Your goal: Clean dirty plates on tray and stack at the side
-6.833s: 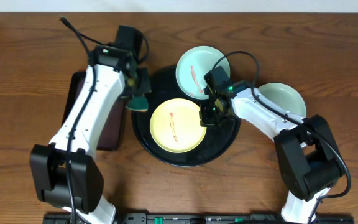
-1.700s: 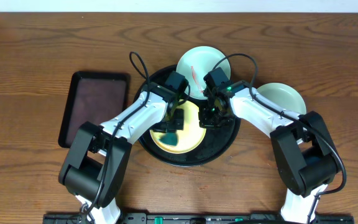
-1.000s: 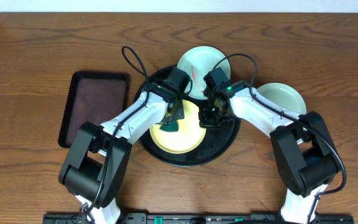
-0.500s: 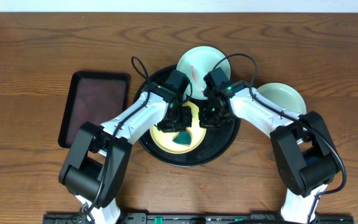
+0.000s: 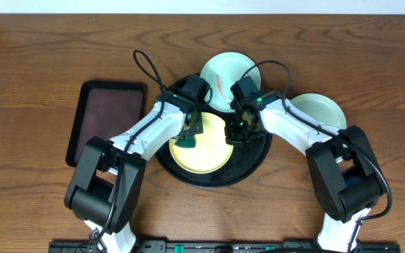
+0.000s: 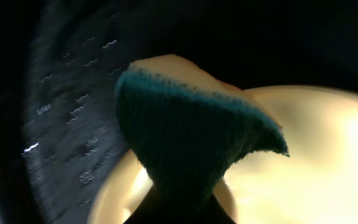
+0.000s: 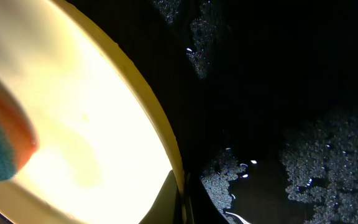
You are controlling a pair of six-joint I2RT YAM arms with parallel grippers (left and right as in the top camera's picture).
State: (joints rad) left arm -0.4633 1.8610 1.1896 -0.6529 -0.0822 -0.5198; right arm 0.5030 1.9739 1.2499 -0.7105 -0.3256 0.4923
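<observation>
The pale yellow plate (image 5: 206,149) lies on the black tray (image 5: 259,151). My left gripper (image 5: 190,130) is shut on a dark green sponge (image 5: 185,141) with an orange back and presses it on the plate's left edge. The sponge (image 6: 191,137) fills the left wrist view over the plate (image 6: 309,168). My right gripper (image 5: 235,133) is shut on the yellow plate's right rim (image 7: 166,143). An aqua plate (image 5: 223,74) with a red smear rests at the tray's back rim. A second aqua plate (image 5: 322,112) sits on the table at the right.
A rectangular dark brown tray (image 5: 107,119) lies left of the black tray. The black tray's floor (image 7: 278,124) is wet and speckled. Cables arch over both arms near the tray's back.
My left gripper has carried the sponge back and forth over the yellow plate, ending at its upper left edge. The plate's red smears no longer show. The right arm has not moved.
</observation>
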